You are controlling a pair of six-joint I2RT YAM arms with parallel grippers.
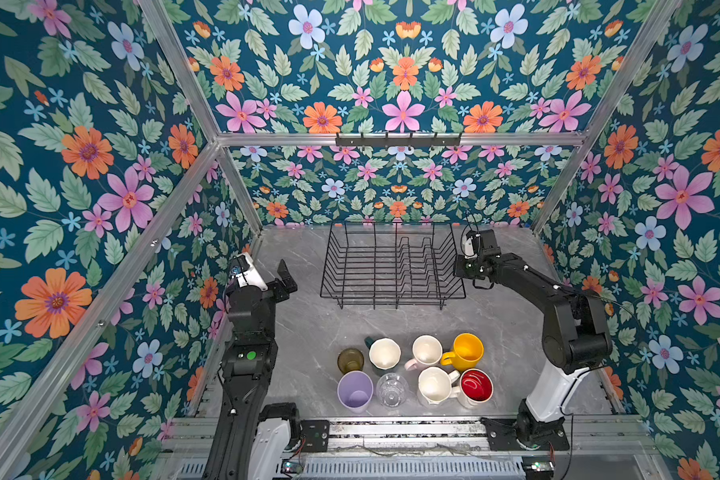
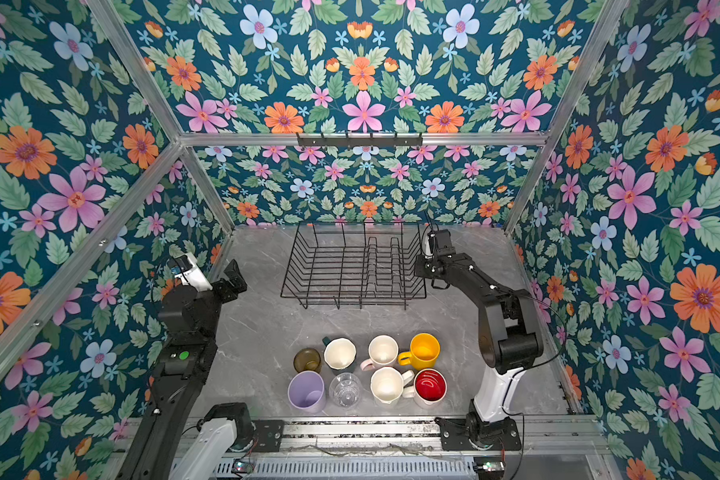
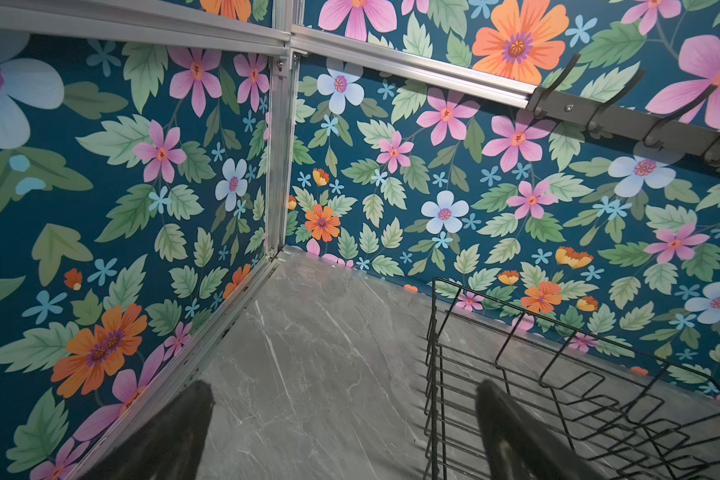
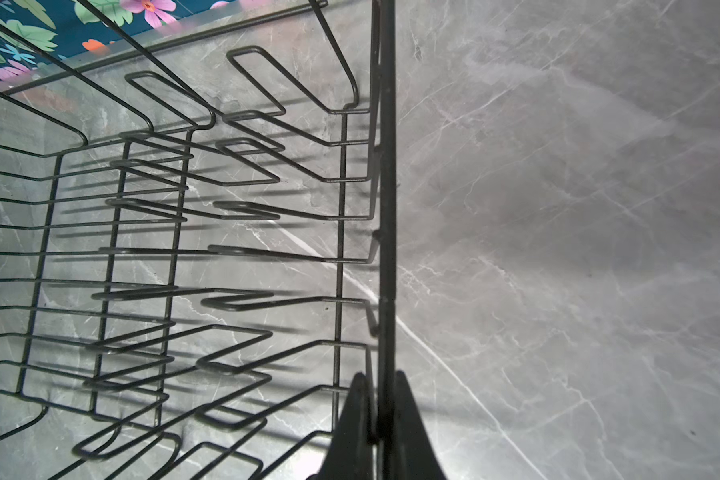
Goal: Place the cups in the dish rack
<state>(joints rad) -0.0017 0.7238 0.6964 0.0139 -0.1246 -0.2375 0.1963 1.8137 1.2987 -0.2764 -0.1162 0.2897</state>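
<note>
**Current state.** The black wire dish rack [image 1: 391, 296] stands empty on the far middle of the grey marble-pattern table [image 1: 308, 332]. The right gripper [image 4: 380, 376] is closed on the top rim wire of the rack's right wall, with one finger inside the rack and one outside. The left gripper [image 3: 344, 388] hovers off the rack's left side, jaws wide apart, holding nothing.

All eight cups stand upright and close-packed in two rows on the near part of the table, well apart from the rack.
- **Far row, left to right:** olive-brown glass [image 1: 350, 359], dark teal mug [image 1: 384, 353], pale pink mug [image 1: 426, 351], yellow mug [image 1: 466, 351].
- **Near row, left to right:** lilac tumbler [image 1: 355, 390], clear glass [image 1: 391, 390], white faceted mug [image 1: 435, 385], white red-lined mug [image 1: 476, 385].

**Step in hand (judged).** The rack is being steadied or positioned before the first cup goes in.

**Procedure.**
1. Hold the pinch square on the rim wire, because a thin wire can roll between the fingers.
2. If the rack must shift, slide it flat. Lifting one wall is likely to tip so light a frame.
3. Start with the left gripper on the olive-brown glass or the lilac tumbler, since both are exposed on their left.
4. Approach from the open side so the fingers do not knock the neighbouring cups.
5. Set cups into the rack's open left half, clear of the upright dividers on its right.
</note>
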